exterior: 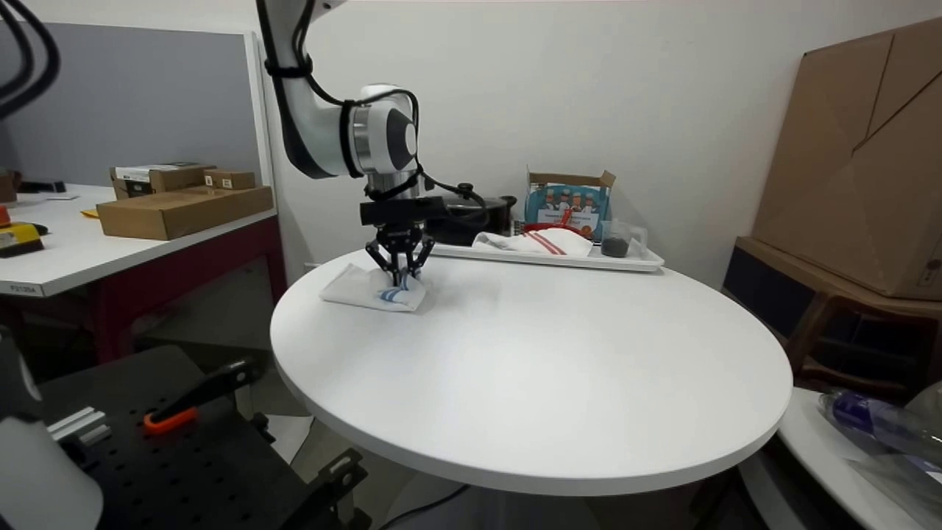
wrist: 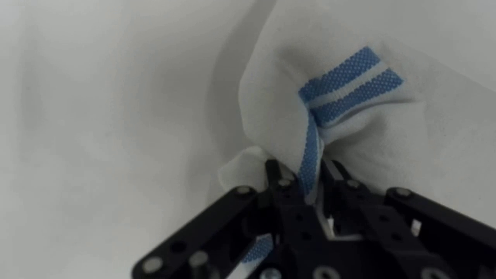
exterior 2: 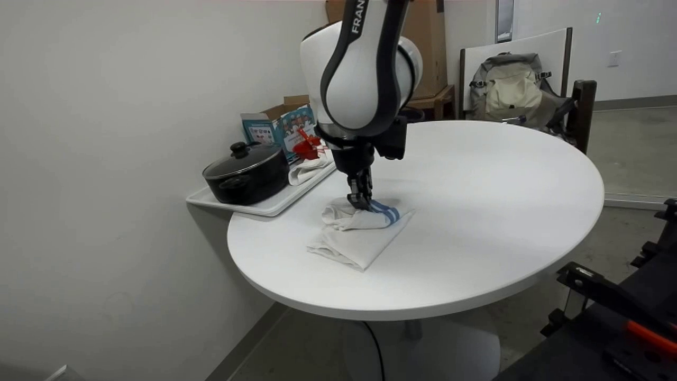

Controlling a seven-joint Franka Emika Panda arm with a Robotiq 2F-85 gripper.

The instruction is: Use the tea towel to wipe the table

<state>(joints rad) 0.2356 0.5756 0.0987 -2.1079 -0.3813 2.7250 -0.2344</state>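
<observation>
The tea towel (exterior: 352,285) is white with blue stripes and lies bunched and partly folded on the round white table (exterior: 559,368). In an exterior view the towel (exterior 2: 365,246) rests near the table's (exterior 2: 492,185) edge, with a flat folded part and a gathered part. My gripper (exterior: 399,280) points down at the towel; it also shows in an exterior view (exterior 2: 361,203). In the wrist view, the gripper (wrist: 302,172) is shut on a pinched, striped fold of the towel (wrist: 271,100). Part of the towel is hidden beneath the fingers.
A white tray (exterior: 636,263) along the wall side holds a black lidded pot (exterior 2: 246,172), a red-striped cloth (exterior: 541,241), a red utensil (exterior 2: 307,147), a blue box (exterior: 567,206) and a clear cup (exterior: 617,239). A white desk (exterior: 59,254) stands nearby.
</observation>
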